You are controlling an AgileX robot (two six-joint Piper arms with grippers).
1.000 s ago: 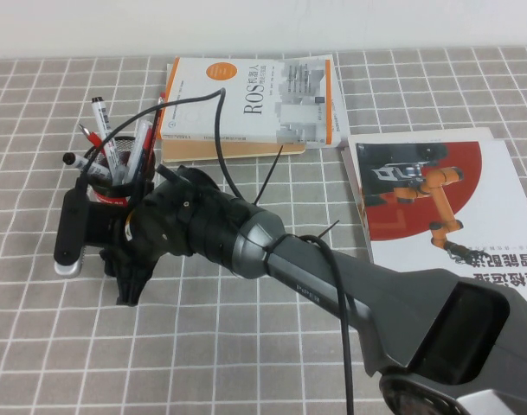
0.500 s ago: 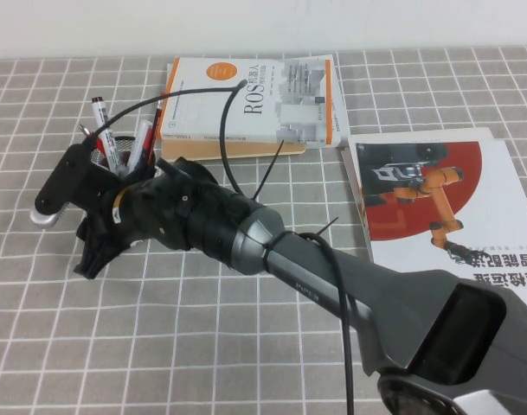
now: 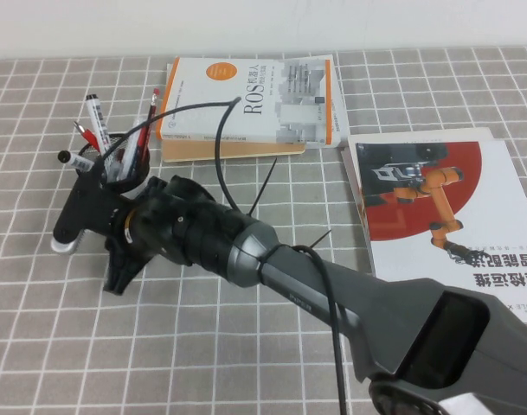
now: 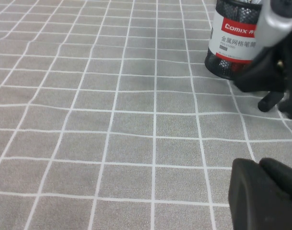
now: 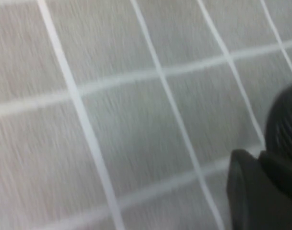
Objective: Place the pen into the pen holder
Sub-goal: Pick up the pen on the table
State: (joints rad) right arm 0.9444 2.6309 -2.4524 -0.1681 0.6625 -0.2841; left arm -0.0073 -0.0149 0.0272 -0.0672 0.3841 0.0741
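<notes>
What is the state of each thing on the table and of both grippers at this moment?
pen holder: upright, holds several pens
white pen: standing tilted in the pen holder
red pen: leaning in the pen holder
books: closed, stacked flat
magazine: lying flat, closed
right gripper: beside the pen holder, shut
left gripper: low over the tablecloth, away from the pen holder

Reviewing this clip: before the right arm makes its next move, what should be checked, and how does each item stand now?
1. Pens inside the holder: ok, several stand in it, including a white pen with a black cap.
2. Holder upright: ok.
3. Right end effector empty: cannot tell, shut, low beside the holder.
4. Right arm apart from the holder: cannot tell, its wrist covers the holder's lower side.
5. Left end effector out of the way: ok, low over the cloth, apart from the holder; shut on nothing.
</notes>
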